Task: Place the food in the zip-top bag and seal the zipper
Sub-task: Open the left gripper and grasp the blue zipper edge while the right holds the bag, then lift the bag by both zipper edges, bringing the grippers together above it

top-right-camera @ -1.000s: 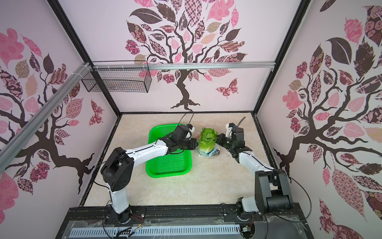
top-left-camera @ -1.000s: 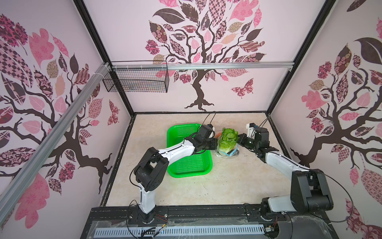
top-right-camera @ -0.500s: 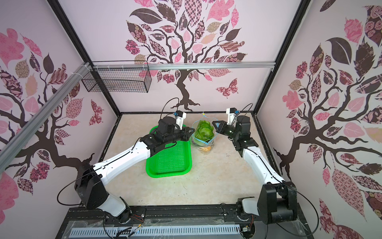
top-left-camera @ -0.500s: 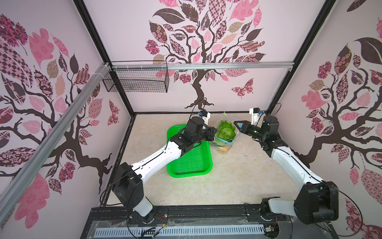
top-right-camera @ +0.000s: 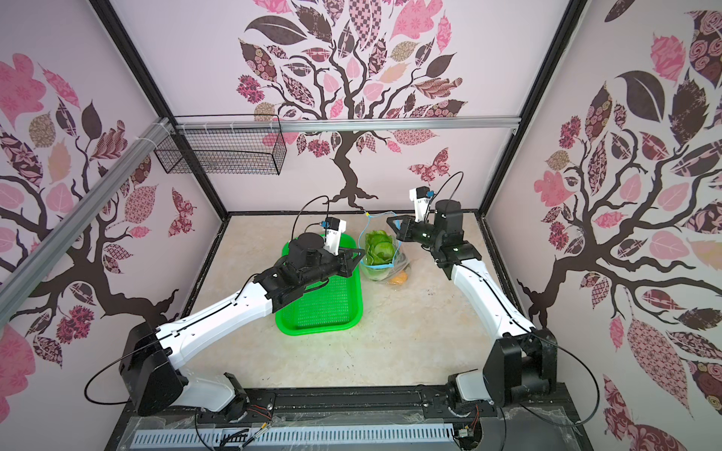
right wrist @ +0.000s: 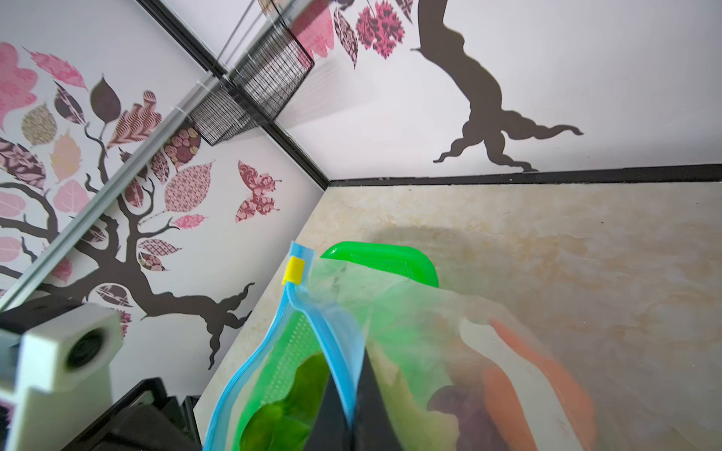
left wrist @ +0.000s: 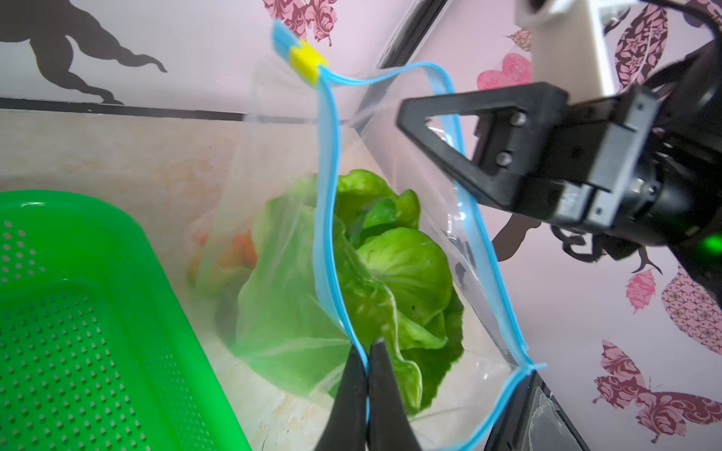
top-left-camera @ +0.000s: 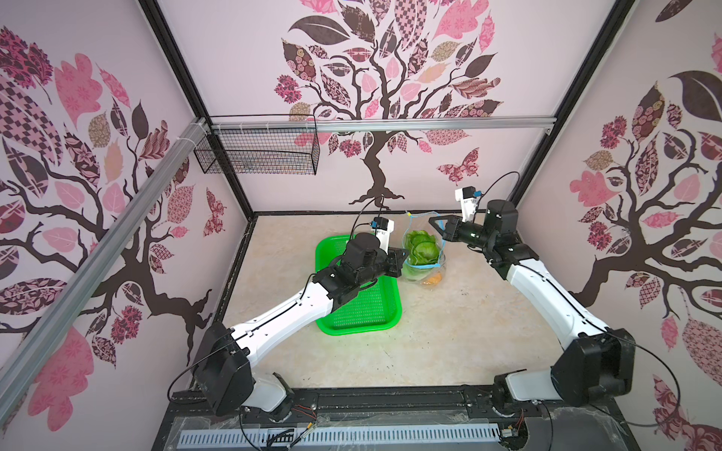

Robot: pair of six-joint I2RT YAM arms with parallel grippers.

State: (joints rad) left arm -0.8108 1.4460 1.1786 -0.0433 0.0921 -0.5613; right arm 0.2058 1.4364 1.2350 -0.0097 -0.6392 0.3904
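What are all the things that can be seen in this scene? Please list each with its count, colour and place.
zip-top bag: one, clear, held up between the grippers, beside the basket
zipper: one, light blue, along the bag's mouth, unsealed
slider tab: one, yellow, at one end of the zipper
cabbage: one, green, inside the bag
orange food: count unclear, orange, low in the bag
purple piece: one, dark purple, in the bag beside the orange food
mesh basket: one, bright green, on the table
wire basket: one, black, on the back wall rail
table: one, beige
left gripper: one, black, shut on the zipper
right gripper: one, black, shut on the zipper's opposite side
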